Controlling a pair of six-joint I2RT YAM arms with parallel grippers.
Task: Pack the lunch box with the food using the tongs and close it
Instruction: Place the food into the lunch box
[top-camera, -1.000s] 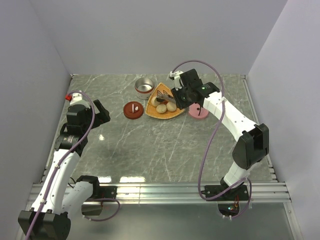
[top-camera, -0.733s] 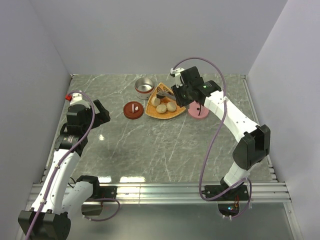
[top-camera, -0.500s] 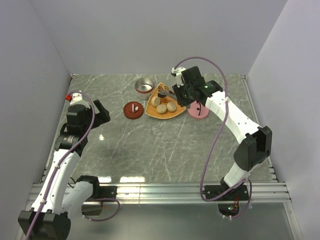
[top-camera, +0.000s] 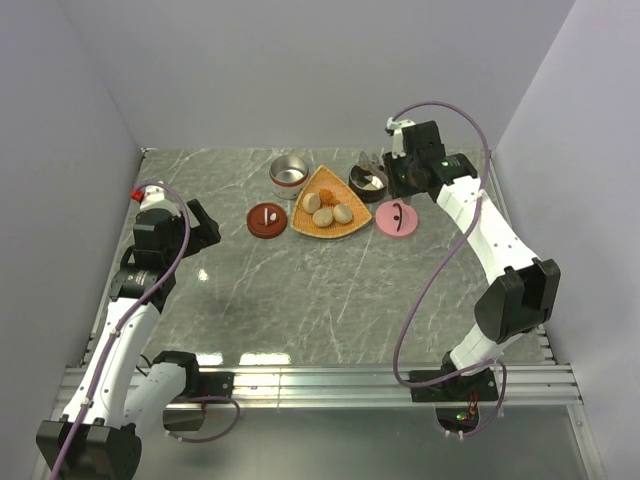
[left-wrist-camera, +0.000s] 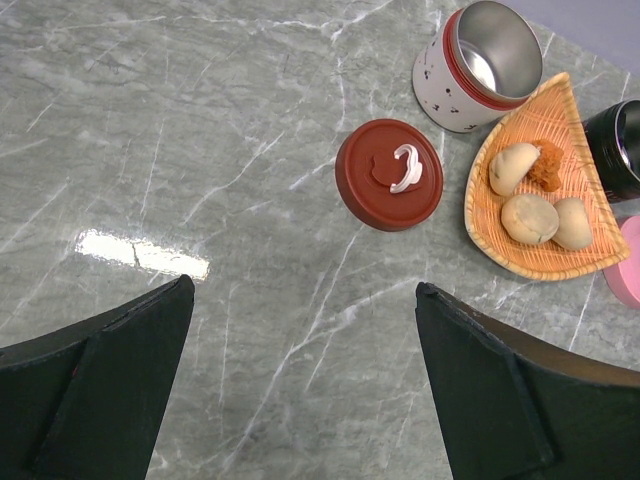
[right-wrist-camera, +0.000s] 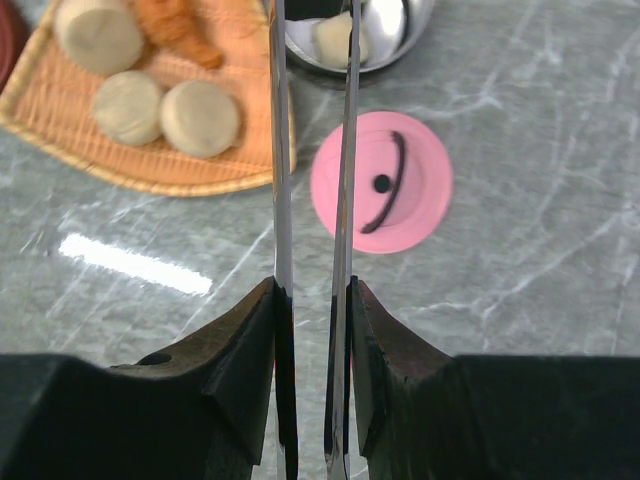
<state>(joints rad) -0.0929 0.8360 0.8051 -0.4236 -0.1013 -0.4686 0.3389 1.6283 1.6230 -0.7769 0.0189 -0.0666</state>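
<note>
Jaws of the left gripper (left-wrist-camera: 305, 290) stand wide apart with nothing between them. We judge this arm is parked at the left of the table (top-camera: 330, 290), well apart from the food, to leave room for the other arm.

Moving right, we see a red lid (left-wrist-camera: 390, 187) lying flat near a white tub (left-wrist-camera: 478, 65), which stands upright and open. Next comes the orange tray (left-wrist-camera: 558, 110), carrying 3 beige lumps (left-wrist-camera: 530, 217) and 1 orange piece (left-wrist-camera: 545, 170). Just past the tray's right corner stands a dark tub (top-camera: 368, 180), and a pink lid (right-wrist-camera: 382, 182) lies on its near side. We think both lids are off so the tubs can be filled before closing.

The right gripper (right-wrist-camera: 312, 285) is closed on the tongs (right-wrist-camera: 279, 180), pressing on both thin arms so that a squeeze of the fingers works the tips. The tongs reach out over the dark tub, where 1 pale piece (right-wrist-camera: 330, 40) shows inside. Packing looks begun to us, with most of the food left on the tray.

The tong tips run off the top of the right wrist view and are too small to read from above, so we cannot tell whether they hold anything. Their joined end is hidden behind the fingers. The left wrist view cuts off the dark tub and pink lid at its right edge.
</note>
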